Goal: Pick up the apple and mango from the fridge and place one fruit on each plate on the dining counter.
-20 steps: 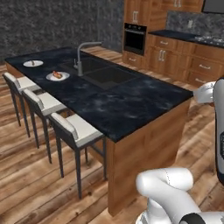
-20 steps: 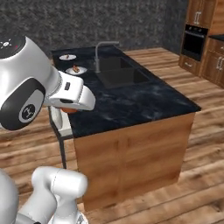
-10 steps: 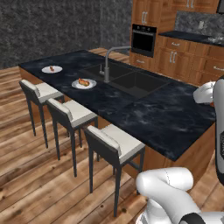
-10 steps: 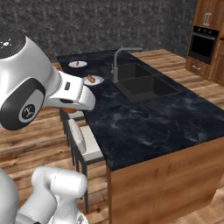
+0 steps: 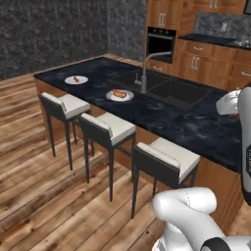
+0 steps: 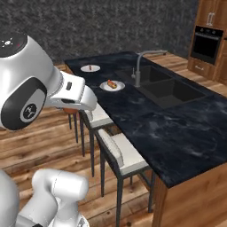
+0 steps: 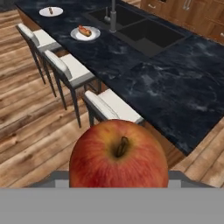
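A red-orange apple (image 7: 119, 153) with its stem toward the camera sits low in the hand view, and my gripper (image 7: 119, 173) is shut on it, its fingertips hidden behind the fruit. My hand hangs over the wooden floor, beside the stools and short of the dining counter (image 7: 175, 87) (image 5: 196, 128) (image 6: 146, 119). Two white plates lie on the counter's far end. The nearer plate (image 7: 85, 33) (image 5: 119, 95) (image 6: 112, 85) carries an orange-red piece, and the farther plate (image 7: 50, 11) (image 5: 76, 80) (image 6: 90, 68) a small brown bit. The mango and the fridge are out of view.
Three white-cushioned stools (image 5: 169, 157) (image 5: 109, 128) (image 5: 64, 105) line the counter's near side. A sunken sink (image 5: 174, 90) with a curved grey faucet (image 5: 147, 68) lies beyond the nearer plate. An oven (image 5: 161, 43) and wooden cabinets stand behind.
The base has driven, so the whole scene has shifted: the stools and both plates now stand nearer and more central. The apple stays in my shut gripper.
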Robot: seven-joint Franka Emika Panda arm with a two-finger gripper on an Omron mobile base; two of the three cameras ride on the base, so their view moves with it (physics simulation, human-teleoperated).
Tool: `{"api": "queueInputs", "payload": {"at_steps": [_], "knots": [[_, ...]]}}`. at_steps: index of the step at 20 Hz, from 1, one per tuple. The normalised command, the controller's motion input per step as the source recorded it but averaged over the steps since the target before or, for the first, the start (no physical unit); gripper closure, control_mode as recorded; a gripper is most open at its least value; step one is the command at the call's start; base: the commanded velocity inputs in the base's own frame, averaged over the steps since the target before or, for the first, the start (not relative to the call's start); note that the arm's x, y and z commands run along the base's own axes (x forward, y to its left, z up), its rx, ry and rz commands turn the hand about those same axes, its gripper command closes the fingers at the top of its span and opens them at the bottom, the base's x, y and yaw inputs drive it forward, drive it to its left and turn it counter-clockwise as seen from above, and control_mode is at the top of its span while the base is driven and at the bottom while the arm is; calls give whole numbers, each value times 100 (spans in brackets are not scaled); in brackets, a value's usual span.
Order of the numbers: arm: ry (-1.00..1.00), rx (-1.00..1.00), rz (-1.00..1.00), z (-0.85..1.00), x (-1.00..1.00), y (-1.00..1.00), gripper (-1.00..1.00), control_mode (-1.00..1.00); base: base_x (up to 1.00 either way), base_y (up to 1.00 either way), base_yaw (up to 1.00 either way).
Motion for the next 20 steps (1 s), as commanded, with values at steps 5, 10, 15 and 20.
{"api": "queueInputs", "payload": {"at_steps": [5,10,15,20], "knots": [[0,0,0,0,0,0,100,100,8,100,-24],[0,0,0,0,0,0,100,100,18,100,-24],[0,0,0,0,0,0,100,100,34,100,-27],[0,0,0,0,0,0,100,100,42,100,-30]]}}
